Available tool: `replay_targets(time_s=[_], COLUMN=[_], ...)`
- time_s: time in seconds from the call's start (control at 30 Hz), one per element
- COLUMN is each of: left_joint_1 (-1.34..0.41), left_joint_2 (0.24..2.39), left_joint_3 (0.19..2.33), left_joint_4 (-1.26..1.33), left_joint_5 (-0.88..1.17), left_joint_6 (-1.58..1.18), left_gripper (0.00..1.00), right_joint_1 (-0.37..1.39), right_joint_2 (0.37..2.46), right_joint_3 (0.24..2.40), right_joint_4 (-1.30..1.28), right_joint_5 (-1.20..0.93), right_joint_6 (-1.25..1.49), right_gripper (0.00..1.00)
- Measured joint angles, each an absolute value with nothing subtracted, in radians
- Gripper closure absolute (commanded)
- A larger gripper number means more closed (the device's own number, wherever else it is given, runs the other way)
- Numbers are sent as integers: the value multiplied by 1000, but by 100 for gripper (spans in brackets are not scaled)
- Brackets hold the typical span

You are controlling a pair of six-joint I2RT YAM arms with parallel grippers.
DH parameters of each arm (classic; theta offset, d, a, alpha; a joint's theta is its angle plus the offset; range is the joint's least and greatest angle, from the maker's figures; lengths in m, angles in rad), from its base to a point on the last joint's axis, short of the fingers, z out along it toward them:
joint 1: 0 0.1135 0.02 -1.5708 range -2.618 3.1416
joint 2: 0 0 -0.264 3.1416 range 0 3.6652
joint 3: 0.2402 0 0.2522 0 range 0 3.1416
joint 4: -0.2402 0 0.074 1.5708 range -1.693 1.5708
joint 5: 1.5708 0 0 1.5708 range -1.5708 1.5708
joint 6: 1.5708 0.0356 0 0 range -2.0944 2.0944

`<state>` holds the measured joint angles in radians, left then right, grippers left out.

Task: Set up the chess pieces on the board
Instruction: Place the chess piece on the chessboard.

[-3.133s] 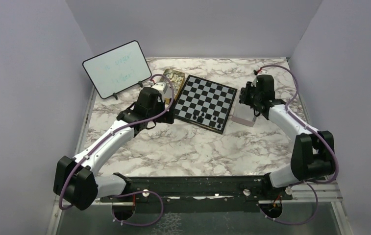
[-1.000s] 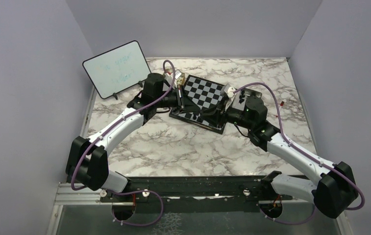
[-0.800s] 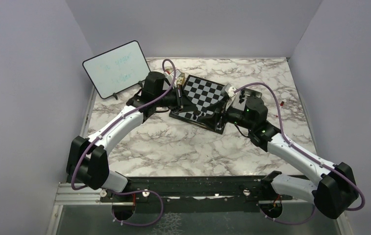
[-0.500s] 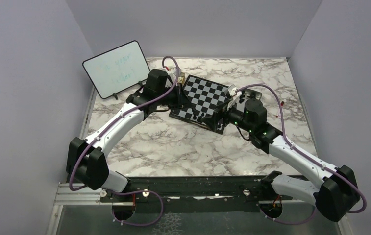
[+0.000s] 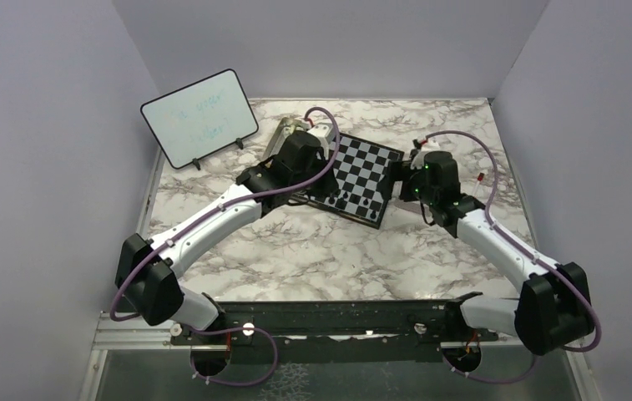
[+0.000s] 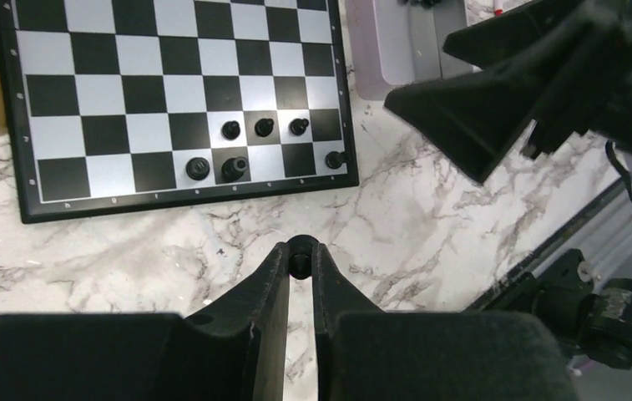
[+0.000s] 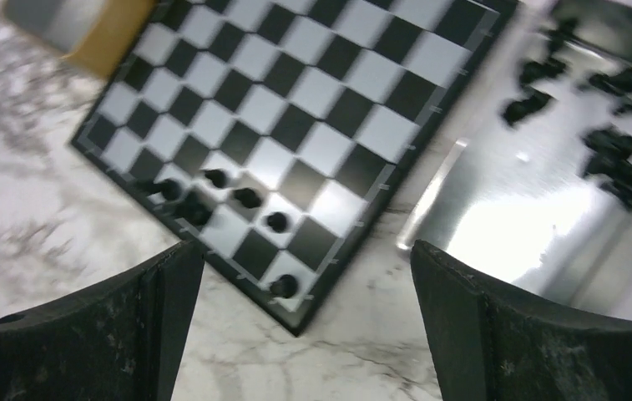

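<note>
The board (image 5: 371, 163) lies at the back centre of the marble table. Several black chess pieces (image 6: 264, 127) stand in its two nearest rows, one of them on the corner square (image 7: 283, 286). My left gripper (image 6: 300, 251) hovers over bare marble just off the board's near edge, shut on a small black chess piece (image 6: 300, 245) pinched at its fingertips. My right gripper (image 7: 302, 259) is open wide and holds nothing. It hangs above the board's right near corner, and its dark finger (image 6: 496, 109) shows in the left wrist view.
A shiny tray (image 7: 496, 209) with loose black pieces (image 7: 621, 171) sits right of the board. A gold tin (image 5: 287, 129) stands at the board's left. A white dry-erase board (image 5: 199, 117) leans at the back left. Walls close in on three sides.
My right gripper opened wide and drew back from the board's near edge toward its right side. My left arm swung right along the board's near edge, still shut on its piece.
</note>
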<state>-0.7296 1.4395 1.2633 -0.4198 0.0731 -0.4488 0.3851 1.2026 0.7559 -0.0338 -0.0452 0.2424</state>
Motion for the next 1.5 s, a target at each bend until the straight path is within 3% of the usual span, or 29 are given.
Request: replay_targets(time_s=[0.2, 0.47, 1.5], left_joint_1=[-792, -872, -910], left_joint_2=[1481, 1599, 1811], left_joint_3=[1296, 1303, 1216], left_joint_4=[-418, -379, -76], left_joint_5=[-68, -187, -263], left_joint_6=[-410, -379, -336], left_gripper=[85, 85, 85], right_joint_1=[183, 60, 57], right_joint_2=[1280, 1317, 1280], right_joint_3=[773, 804, 804], right_joint_4=[-126, -179, -223], right_joint_5=[-43, -43, -43], right_joint_6=[300, 353, 369], right_gripper=[0, 0, 0])
